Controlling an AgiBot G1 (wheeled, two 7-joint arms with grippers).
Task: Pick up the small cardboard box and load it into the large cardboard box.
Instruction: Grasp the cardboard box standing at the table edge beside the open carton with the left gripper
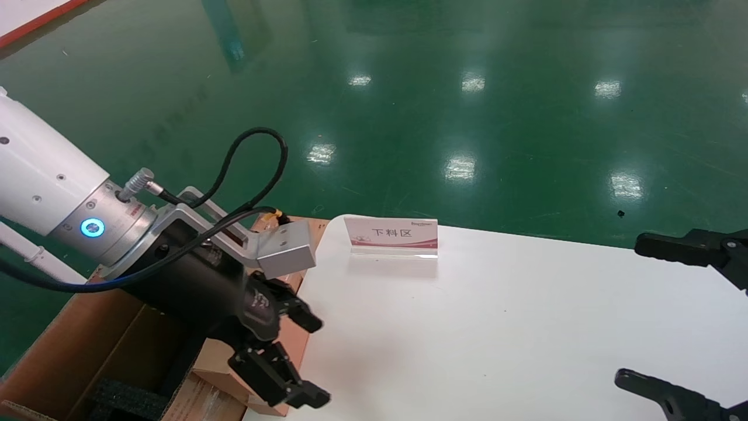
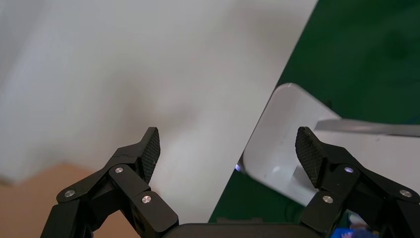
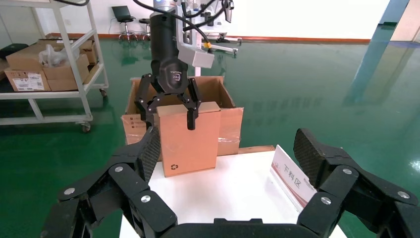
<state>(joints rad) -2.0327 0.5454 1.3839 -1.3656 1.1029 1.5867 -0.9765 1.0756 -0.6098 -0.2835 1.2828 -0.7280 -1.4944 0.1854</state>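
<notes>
The left gripper (image 3: pixel 168 110) hangs fingers-down over the top of the small cardboard box (image 3: pixel 189 141). Its fingers are spread wide, one tip in front of the box's upper face and the other by its left top corner; nothing is clamped. In the left wrist view the pads (image 2: pixel 151 147) stand well apart with only white table and green floor between them, so the box is not yet between them.

The small box stands upright on the white table (image 1: pixel 497 327), at the table's edge nearest the large cardboard box (image 3: pixel 225 106), recycling mark low on its front. The large carton sits on the floor just beyond that edge, flaps open, black foam (image 1: pixel 125 399) showing inside.

To grip well, I would judge that the fingers should straddle the box's thin depth, drop squarely so both pads meet flat faces below the top rim, then close evenly; a skewed bite could tip this tall, narrow carton. Lift straight up to clear the table edge and the near flap before carrying it across.

The right gripper (image 3: pixel 228 163) waits spread open and empty at the table's opposite side, well away from the acrylic sign (image 1: pixel 394 236).
</notes>
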